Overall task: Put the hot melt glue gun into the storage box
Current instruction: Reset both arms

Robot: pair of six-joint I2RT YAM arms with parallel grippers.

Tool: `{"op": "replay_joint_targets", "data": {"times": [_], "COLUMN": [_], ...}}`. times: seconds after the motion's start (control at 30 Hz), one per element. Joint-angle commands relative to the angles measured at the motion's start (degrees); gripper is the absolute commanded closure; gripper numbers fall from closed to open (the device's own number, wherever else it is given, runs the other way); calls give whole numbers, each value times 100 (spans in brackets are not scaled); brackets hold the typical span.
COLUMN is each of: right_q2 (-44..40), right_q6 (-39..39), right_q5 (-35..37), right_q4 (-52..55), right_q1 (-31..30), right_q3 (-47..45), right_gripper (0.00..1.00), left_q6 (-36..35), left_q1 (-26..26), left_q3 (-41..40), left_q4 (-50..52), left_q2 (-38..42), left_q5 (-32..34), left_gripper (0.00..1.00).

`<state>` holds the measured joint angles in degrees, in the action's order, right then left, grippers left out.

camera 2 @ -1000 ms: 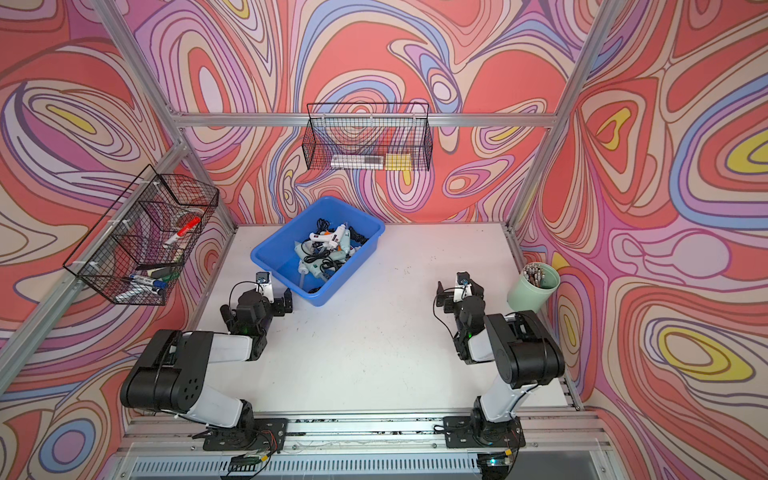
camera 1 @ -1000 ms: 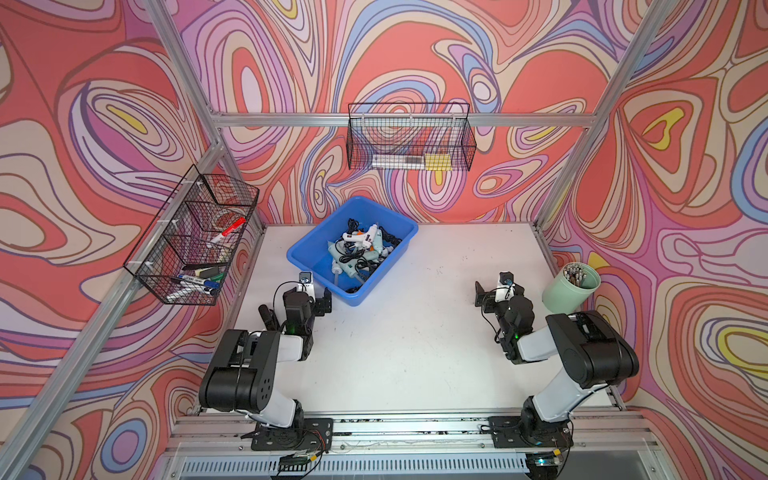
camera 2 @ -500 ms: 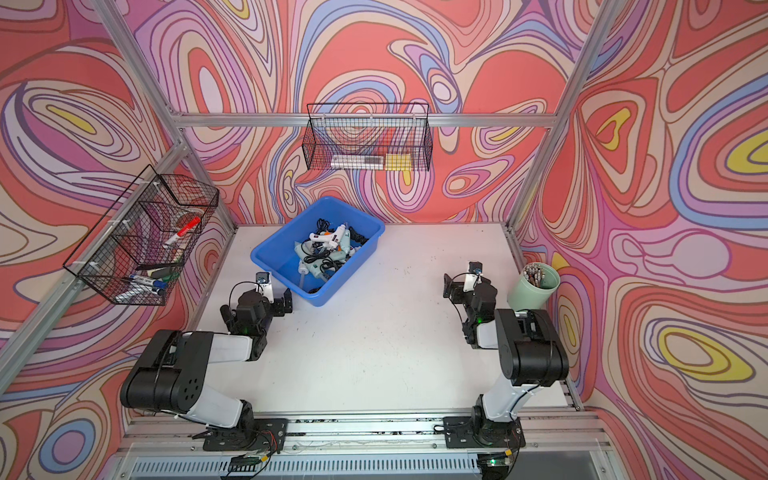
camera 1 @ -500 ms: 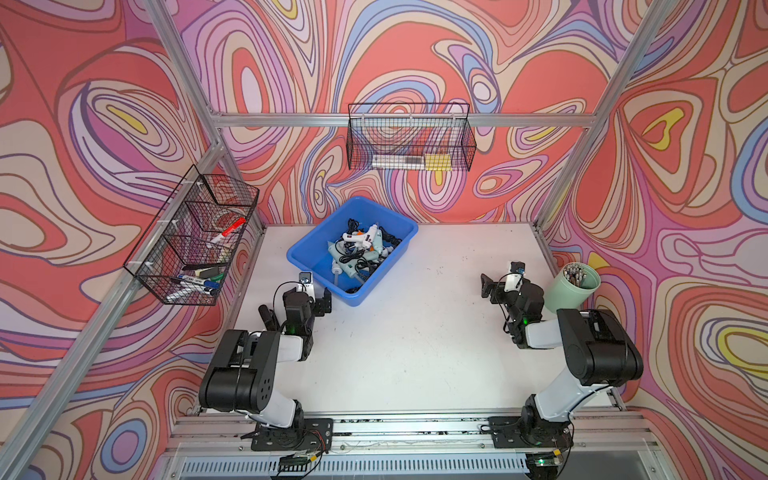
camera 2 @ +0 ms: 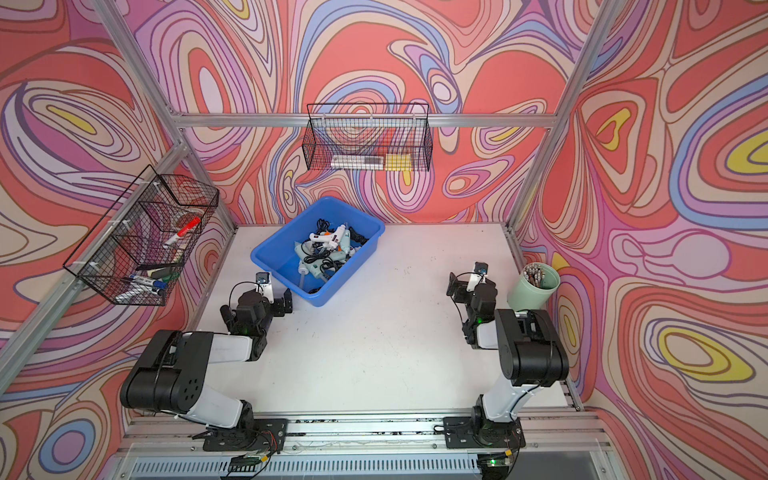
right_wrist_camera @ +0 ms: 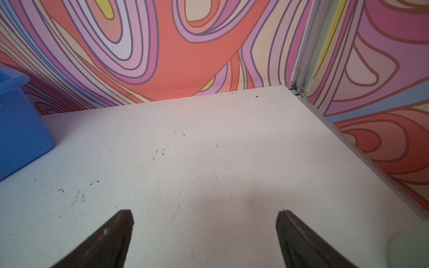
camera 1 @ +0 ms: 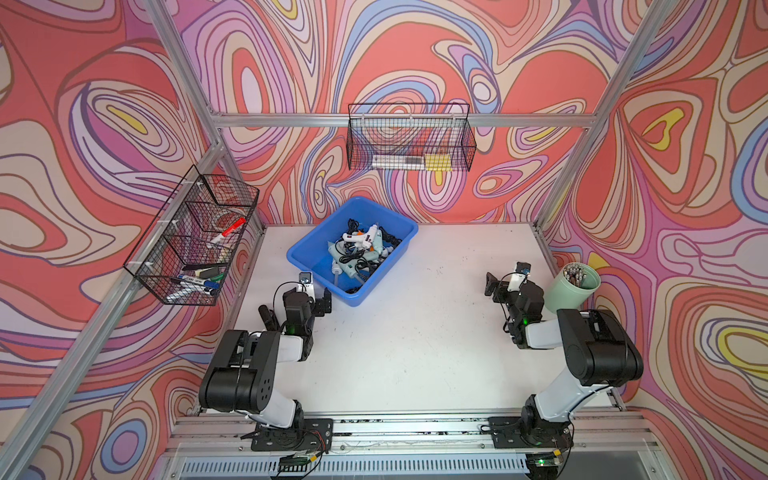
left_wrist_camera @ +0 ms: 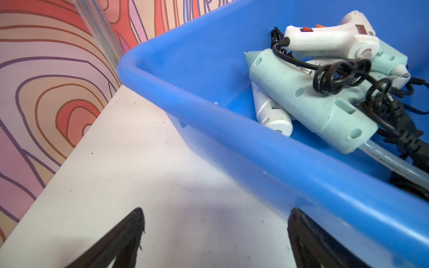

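Now: left gripper (left_wrist_camera: 216, 213), jaws apart, empty, just beside the blue storage box (left_wrist_camera: 209, 109) holding several glue guns (left_wrist_camera: 301, 92); right gripper (right_wrist_camera: 204, 213) likewise apart above white table (right_wrist_camera: 209, 150).

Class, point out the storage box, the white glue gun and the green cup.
storage box (camera 1: 321, 229): in a top view, rim.
white glue gun (left_wrist_camera: 325, 39): left wrist view, body.
green cup (camera 1: 561, 295): in a top view, outer wall.

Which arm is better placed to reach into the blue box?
Likely left: the open left gripper sits beside the storage box rim; the open right gripper is farther away, by the green cup.
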<state>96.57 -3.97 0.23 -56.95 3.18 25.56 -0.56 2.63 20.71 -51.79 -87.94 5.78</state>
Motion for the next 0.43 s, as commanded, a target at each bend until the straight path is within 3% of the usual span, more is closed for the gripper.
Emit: {"op": "replay_joint_targets", "data": {"times": [0.0, 0.4], "right_q2": [0, -3], "right_q6": [-50, -49], "right_q5": [71, 74], "right_q4": [14, 13], "right_q1": [-19, -19], "right_q3": [-39, -40], "right_gripper": [2, 2], "left_q6": [56, 60], "left_q1": [-24, -26], "left_q3": [65, 38], "left_q4": [60, 20], "left_q2": [-29, -16], "left_q5": [43, 59], "left_gripper": [1, 1]}}
